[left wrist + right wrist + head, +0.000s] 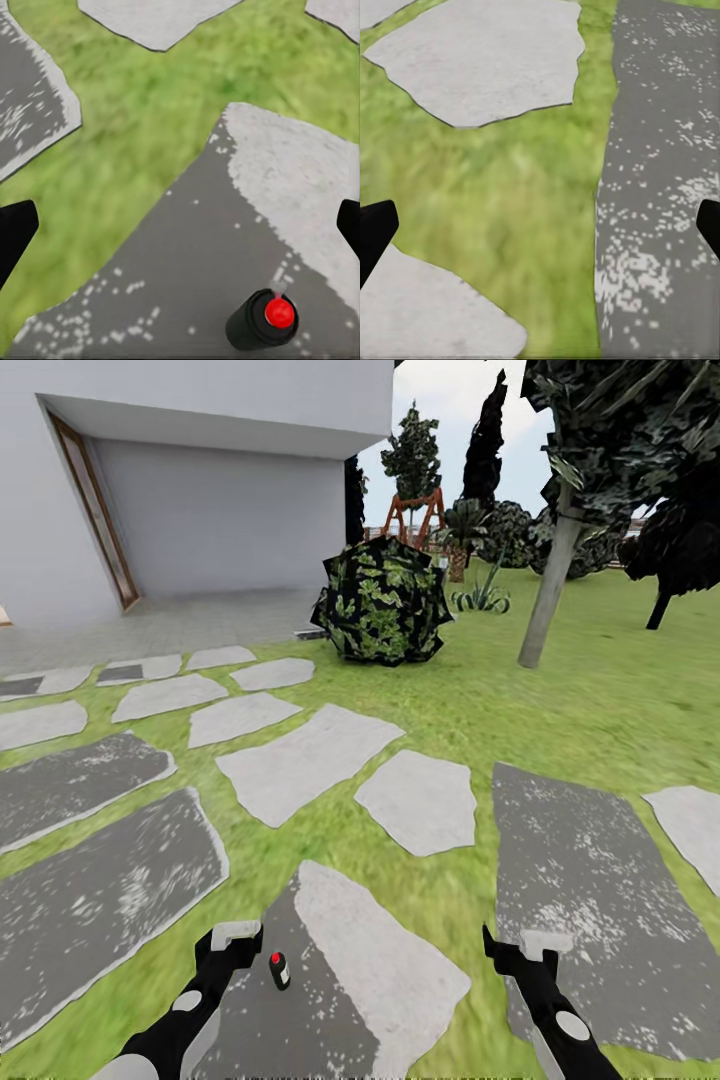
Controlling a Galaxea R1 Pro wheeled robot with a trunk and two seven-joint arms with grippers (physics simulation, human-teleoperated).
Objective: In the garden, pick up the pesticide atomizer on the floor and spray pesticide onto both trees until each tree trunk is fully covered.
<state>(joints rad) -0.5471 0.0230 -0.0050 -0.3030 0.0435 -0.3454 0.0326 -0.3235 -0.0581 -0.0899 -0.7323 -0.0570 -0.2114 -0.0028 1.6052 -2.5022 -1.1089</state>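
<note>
Nearest the robot, the left gripper point(236, 938) hangs low over a grey stone slab point(385, 970) with its jaws spread and nothing between them; in the left wrist view the two dark fingertips point(15, 232) stand far apart at opposite sides. Just beside that gripper, on the shaded part of the same slab, stands the pesticide atomizer point(279, 969), a small dark canister with a red cap, upright and untouched; the left wrist view shows it point(264, 322) from above, off the line between the jaws and to one side. The right gripper point(532, 948) hangs over the edge of a neighbouring dark slab point(590, 870), jaws likewise spread and empty, grass below them. Farther out, the floor point(480, 710) continues as green grass set with irregular stepping stones. Beyond these sits a round leafy bush point(385, 600), with a white house wall point(220, 510) behind it. Farther right, one of the trees point(600, 450) rises on a smooth pale tree trunk point(548, 595), leaning slightly; a second, darker tree point(680, 540) stands near the picture's right edge. Judged from this, the task is at its start: the atomizer is not yet grasped, and both trunks, well apart from the robot, remain to be sprayed.
</note>
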